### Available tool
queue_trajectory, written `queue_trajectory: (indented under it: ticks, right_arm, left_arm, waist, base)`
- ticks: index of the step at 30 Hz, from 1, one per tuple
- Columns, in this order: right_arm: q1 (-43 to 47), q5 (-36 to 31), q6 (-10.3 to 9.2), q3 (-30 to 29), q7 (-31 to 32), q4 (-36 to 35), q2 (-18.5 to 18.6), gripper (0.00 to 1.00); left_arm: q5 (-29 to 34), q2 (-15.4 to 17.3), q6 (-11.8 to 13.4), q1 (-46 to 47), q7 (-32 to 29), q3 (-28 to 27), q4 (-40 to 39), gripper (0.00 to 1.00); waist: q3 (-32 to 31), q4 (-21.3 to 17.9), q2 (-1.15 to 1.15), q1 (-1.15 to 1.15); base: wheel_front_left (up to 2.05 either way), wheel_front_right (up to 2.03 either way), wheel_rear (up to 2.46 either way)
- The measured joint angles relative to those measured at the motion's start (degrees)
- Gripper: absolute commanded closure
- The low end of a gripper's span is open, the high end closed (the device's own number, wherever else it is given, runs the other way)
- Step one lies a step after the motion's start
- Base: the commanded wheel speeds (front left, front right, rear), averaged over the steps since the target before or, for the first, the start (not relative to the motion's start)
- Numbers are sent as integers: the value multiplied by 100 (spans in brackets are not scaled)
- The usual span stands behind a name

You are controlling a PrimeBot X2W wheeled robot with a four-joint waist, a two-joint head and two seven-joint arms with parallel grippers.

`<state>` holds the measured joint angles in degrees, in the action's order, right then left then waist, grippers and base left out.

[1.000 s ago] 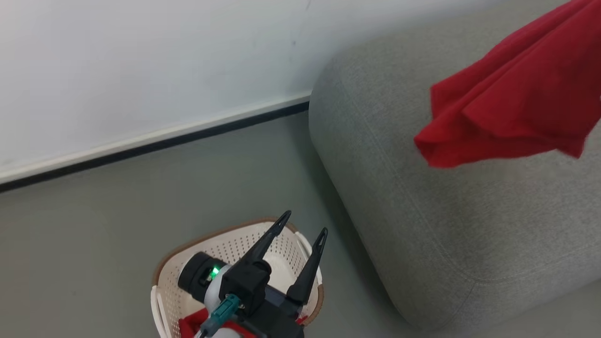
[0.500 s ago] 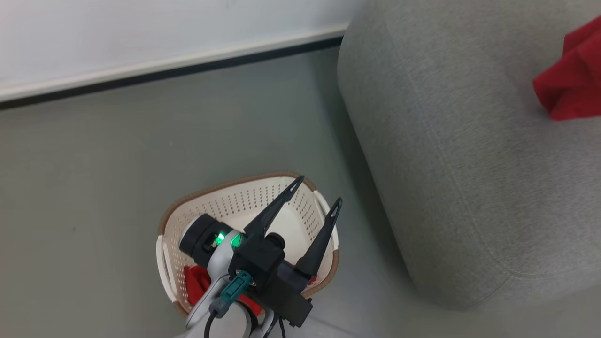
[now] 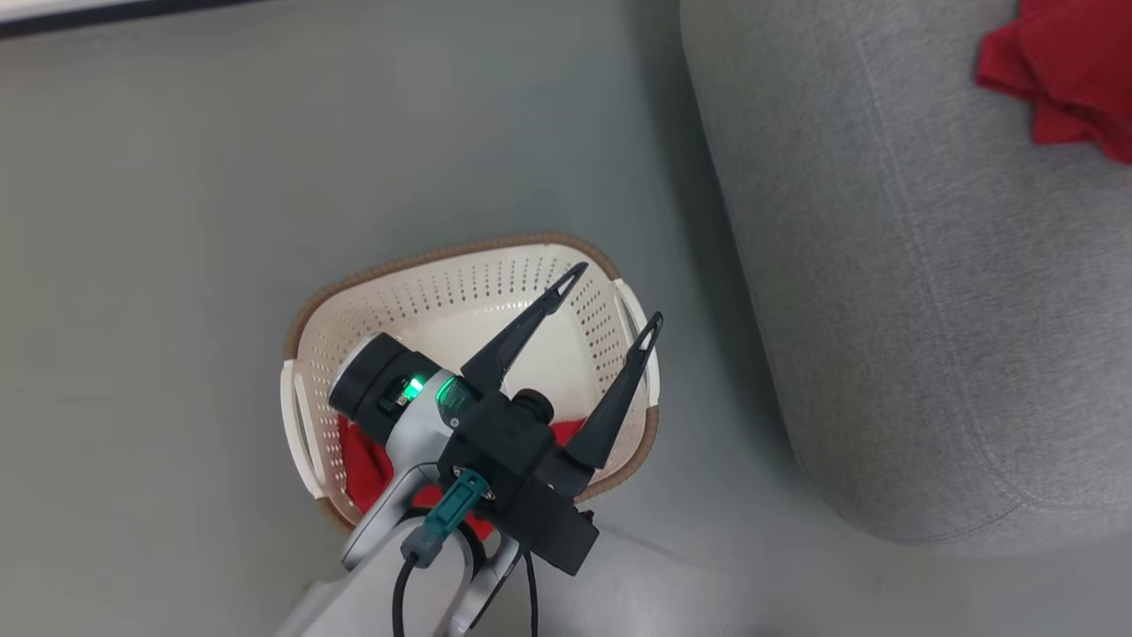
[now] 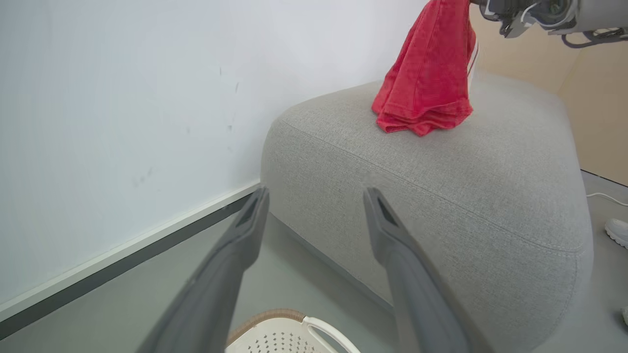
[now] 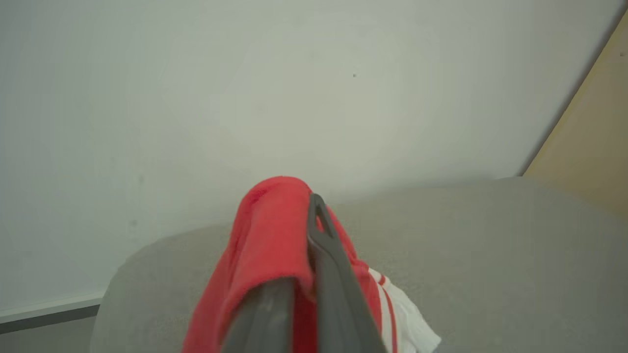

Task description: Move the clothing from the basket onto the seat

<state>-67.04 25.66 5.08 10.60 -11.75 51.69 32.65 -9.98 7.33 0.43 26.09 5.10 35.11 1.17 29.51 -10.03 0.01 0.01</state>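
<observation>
The cream basket stands on the floor beside the grey seat, with red clothing in its near end. My left gripper hangs open and empty above the basket; in the left wrist view its fingers point at the seat, with the basket rim below. My right gripper is shut on a red garment with white striped trim. That garment hangs with its lower end on the seat top, and it lies at the seat's far right.
A white wall with a dark baseboard runs behind the basket and seat. Grey floor lies to the basket's left. A white shoe and a thin cable sit on the floor past the seat, by a tan panel.
The head camera has tilted down, so the basket sits higher in the picture and the wall has nearly gone. The red garment has come down onto the seat. My left gripper stays open over the basket.
</observation>
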Motion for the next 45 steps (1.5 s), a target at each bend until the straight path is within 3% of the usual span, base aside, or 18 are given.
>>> queue_trajectory:
  ticks: [6,11,14,15,16,31,45]
  right_arm:
    - [-22,-104,4,233,-103,460,-423,100]
    - [-19,-245,45,426,-154,737,-526,100]
    - [-19,-391,59,536,-196,842,-519,51]
    - [-19,-412,74,563,-196,877,-519,29]
    - [-19,-412,75,583,-197,926,-522,0]
    - [550,-492,183,858,-254,1018,-768,0]
    - [1557,-499,198,828,-255,319,-821,0]
  left_arm:
    - [53,55,5,116,-47,-29,34,0]
    - [60,19,0,220,-47,4,133,0]
    - [60,11,1,224,-47,8,141,0]
    - [60,11,0,224,-46,5,145,0]
    - [60,12,0,224,-44,2,166,0]
    - [-102,45,41,111,290,-244,673,0]
    - [-457,-92,109,-321,660,-392,1195,0]
  waist:
    - [385,5,0,0]
    - [476,-11,0,-1]
    - [471,-4,-1,-2]
    - [470,-3,-1,-2]
    - [463,-2,-1,-2]
    - [-5,-120,-1,-2]
    - [-864,-109,-2,-2]
  base:
    - [0,0,0]
    - [0,0,0]
    - [0,0,0]
    - [0,0,0]
    - [0,0,0]
    - [0,0,0]
    - [0,0,0]
